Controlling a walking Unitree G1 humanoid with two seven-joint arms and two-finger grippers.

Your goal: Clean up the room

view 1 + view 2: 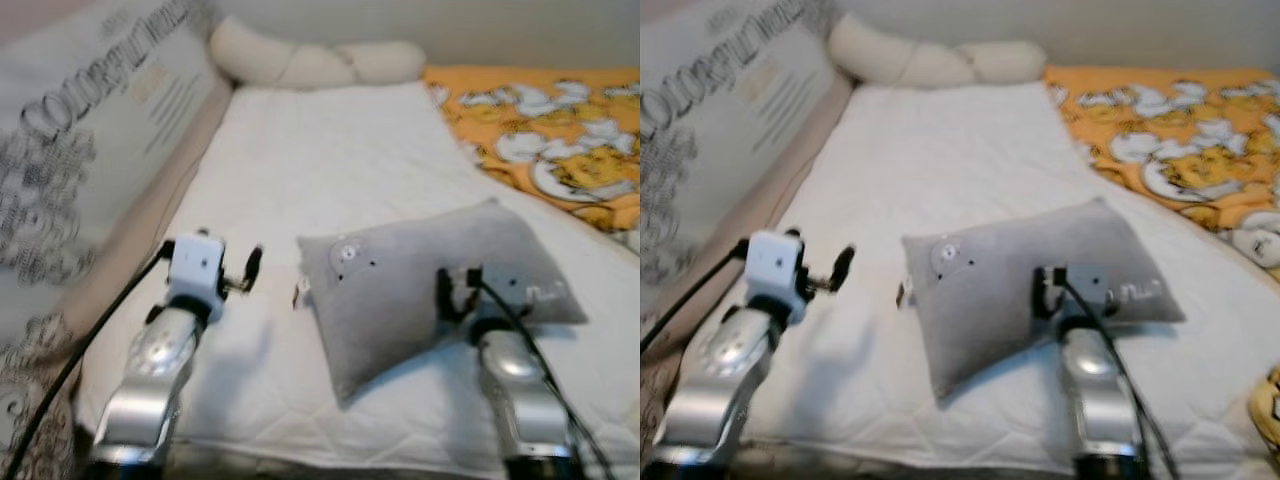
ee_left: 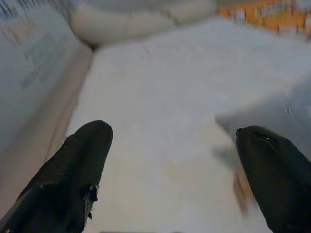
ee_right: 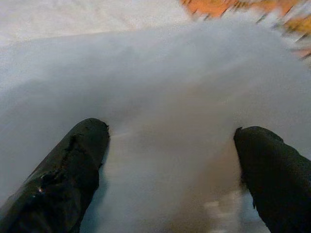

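I have the grey pillow (image 1: pixel 430 290) lying on the white mattress (image 1: pixel 330 170), at 1 o'clock from me. My right gripper (image 3: pixel 170 160) is spread wide over it, gripping nothing. My left gripper (image 2: pixel 170 174), at 11 o'clock beside it, is also wide open and empty.

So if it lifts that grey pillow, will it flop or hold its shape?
The grey pillow looks plump and soft, so it would probably sag and dent where the open right end effector pinches it. It is likely light. On the quilted mattress it should slide, not roll.
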